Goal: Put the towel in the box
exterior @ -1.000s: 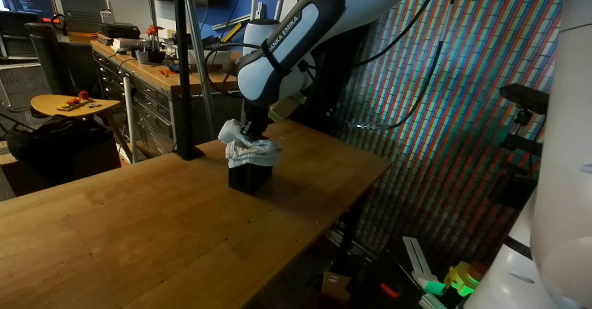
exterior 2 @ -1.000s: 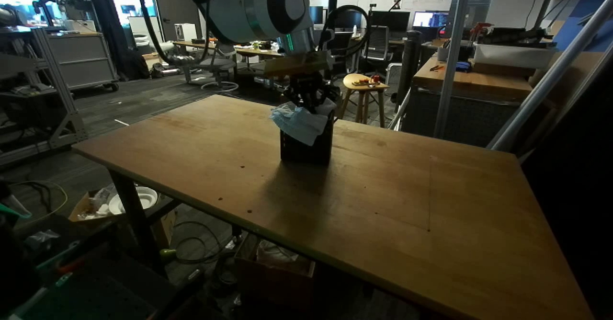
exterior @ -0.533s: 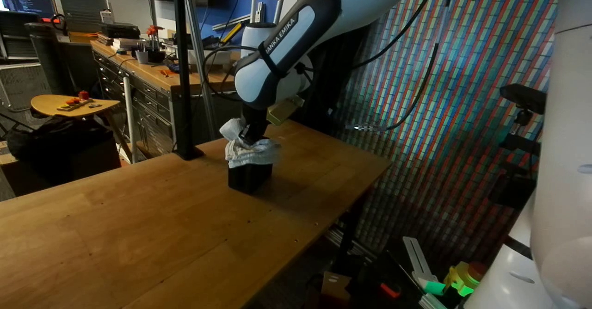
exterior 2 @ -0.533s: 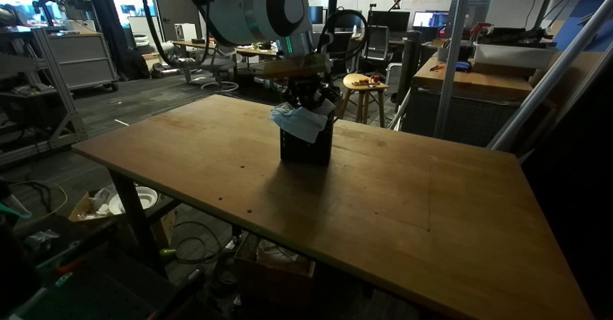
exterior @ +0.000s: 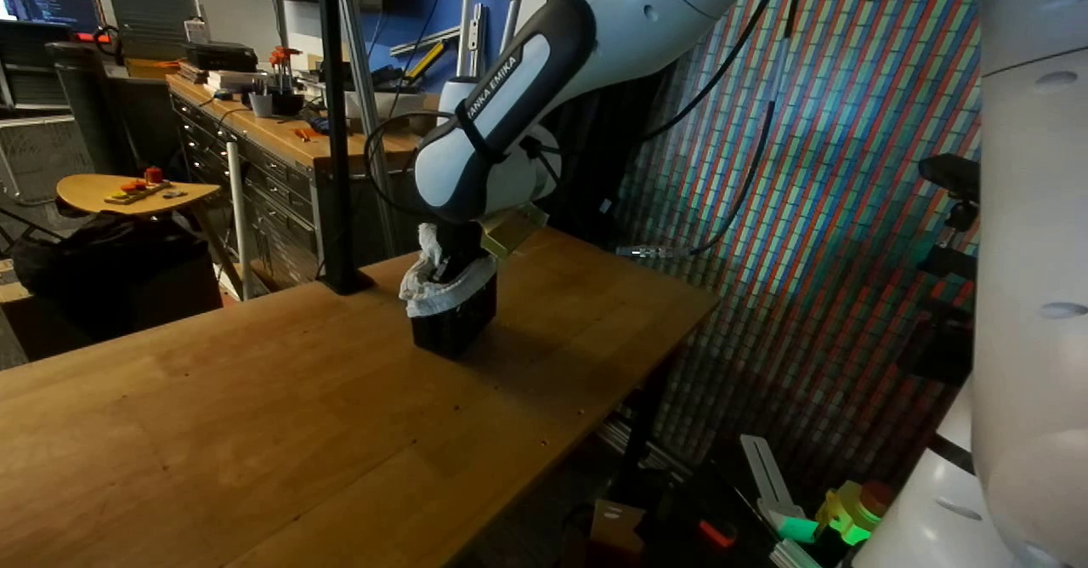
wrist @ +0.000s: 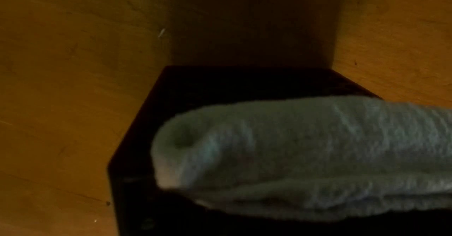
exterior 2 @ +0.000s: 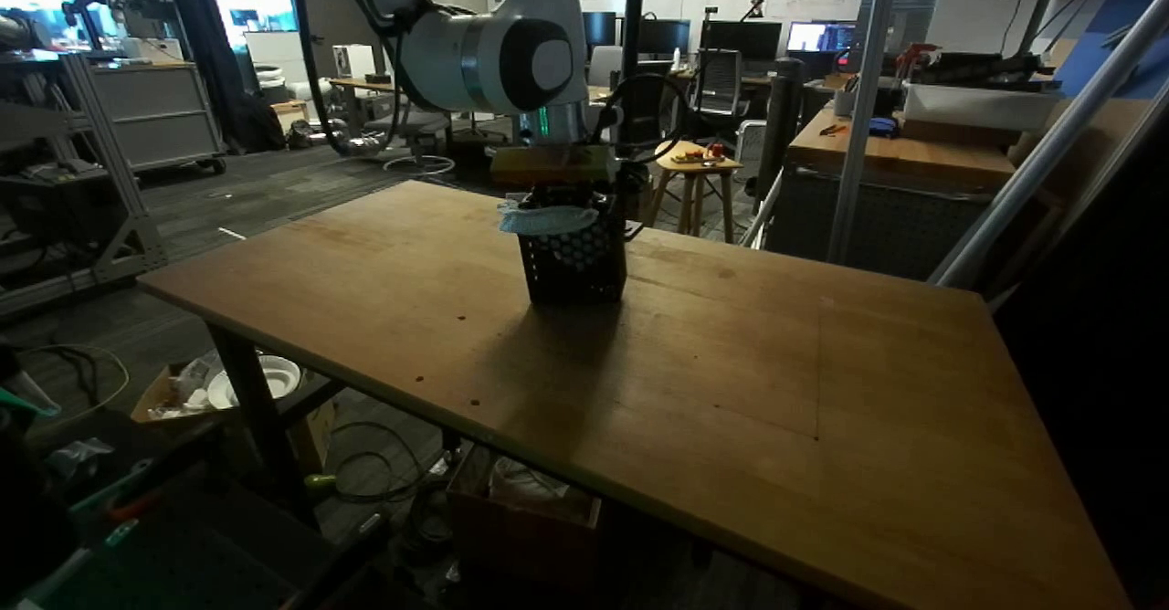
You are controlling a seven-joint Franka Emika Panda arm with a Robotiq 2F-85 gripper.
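Currently the towel is at the mouth of the box: a band hangs over the box rim in both exterior views, and one end stands up out of the box opening, right beside the fingers. Pale patches show through the holes in the box wall, so some cloth is probably inside; how much, can't tell. Wrist view has a thick fold across the box, running out of frame. Fingers point down into the bunch at the box opening, nearly shut, tips hidden, so can't tell whether they're on cloth. Handling: should be light, limp, hard to damage, plush enough not to slip; main risk is fabric snagging on the box rim or lifting out with the fingers. I'd hold it mid-bunch, over the box center, so the edges follow down; overhang likely wants a tuck. Box stands upright on the bench, arm above it. Stool well apart from the box, irrelevant.
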